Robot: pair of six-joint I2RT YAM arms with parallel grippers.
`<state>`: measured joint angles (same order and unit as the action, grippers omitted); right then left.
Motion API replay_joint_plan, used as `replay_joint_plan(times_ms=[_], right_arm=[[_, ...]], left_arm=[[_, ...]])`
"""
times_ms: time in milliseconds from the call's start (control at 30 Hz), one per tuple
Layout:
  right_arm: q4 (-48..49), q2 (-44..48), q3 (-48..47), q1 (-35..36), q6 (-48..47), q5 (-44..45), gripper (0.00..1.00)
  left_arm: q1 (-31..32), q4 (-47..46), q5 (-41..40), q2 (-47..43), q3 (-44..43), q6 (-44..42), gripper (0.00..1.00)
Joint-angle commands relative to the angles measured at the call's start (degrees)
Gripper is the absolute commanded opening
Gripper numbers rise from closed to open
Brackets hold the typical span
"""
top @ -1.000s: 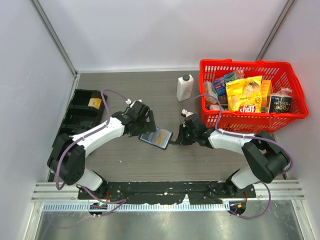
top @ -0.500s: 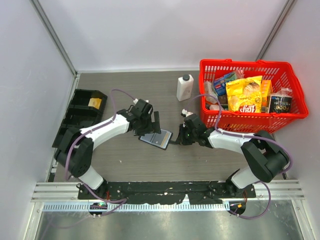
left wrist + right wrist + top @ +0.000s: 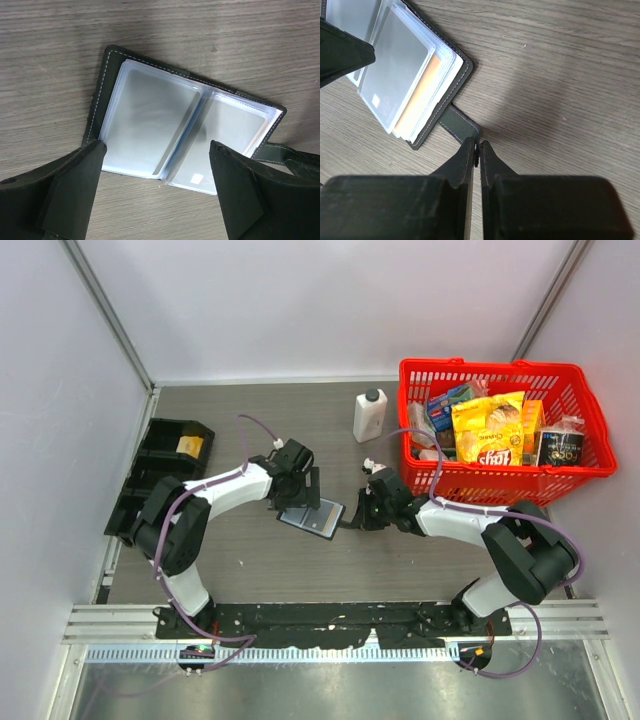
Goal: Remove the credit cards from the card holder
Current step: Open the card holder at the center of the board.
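While right hand [image 3: 476,150] pinches tab [image 3: 454,121] | card holder [image 3: 150,112] lies below left hand [image 3: 157,150]

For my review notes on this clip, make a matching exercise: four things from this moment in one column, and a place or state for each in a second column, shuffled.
Things
1. left claw
2. right claw
3. card holder
4. white bottle

Places or states
A. lying open on the table, clear sleeves up
B. standing beside the red basket
C. open wide, just above the card holder
D. shut on the snap tab

Pairs: 1-C, 2-D, 3-A, 4-B
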<state>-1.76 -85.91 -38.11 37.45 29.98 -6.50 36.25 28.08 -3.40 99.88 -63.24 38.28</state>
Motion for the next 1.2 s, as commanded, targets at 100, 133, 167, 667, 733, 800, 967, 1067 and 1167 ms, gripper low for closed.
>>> replay_joint_plan(times_ms=[100, 133, 167, 667, 733, 800, 967, 1067, 1167], right_arm=[[1.41, -0.40, -0.65, -0.01, 0.17, 0.26, 0.10], [1.49, -0.49, -0.74, 0.08, 0.17, 0.09, 0.10], [1.32, -0.49, -0.83, 0.08, 0.26, 0.00, 0.10], [1.41, -0.93, -1.00, 0.08, 0.43, -0.53, 0.10], [1.41, -1.10, -1.27, 0.08, 0.34, -0.62, 0.10], [1.41, -1.28, -1.44, 0.08, 0.26, -0.70, 0.10], [1.41, -1.37, -1.88, 0.08, -0.01, -0.70, 0.10], [1.41, -1.37, -1.97, 0.08, -0.18, -0.62, 0.09], [1.32, -1.37, -2.06, 0.08, -0.18, -0.53, 0.10]], left_arm=[[0.31, 0.58, -3.37, 0.06, -1.53, -1.72, 0.90], [0.75, 0.58, -3.19, 0.23, -1.62, -1.72, 0.90], [0.84, 0.58, -2.93, 0.49, -1.79, -1.63, 0.90], [5.58, -1.70, 7.69, -1.70, -4.87, 1.88, 0.73], [6.55, -3.11, 11.03, -1.70, -5.31, 2.50, 0.73], [7.60, -4.78, 14.37, -1.61, -5.49, 3.46, 0.74], [9.89, -6.63, 19.30, -3.19, -5.93, 3.03, 0.76], [9.89, -6.63, 17.56, -6.61, -5.05, 1.19, 0.78], [8.50, -6.11, 14.13, -10.74, -3.91, -1.10, 0.79]])
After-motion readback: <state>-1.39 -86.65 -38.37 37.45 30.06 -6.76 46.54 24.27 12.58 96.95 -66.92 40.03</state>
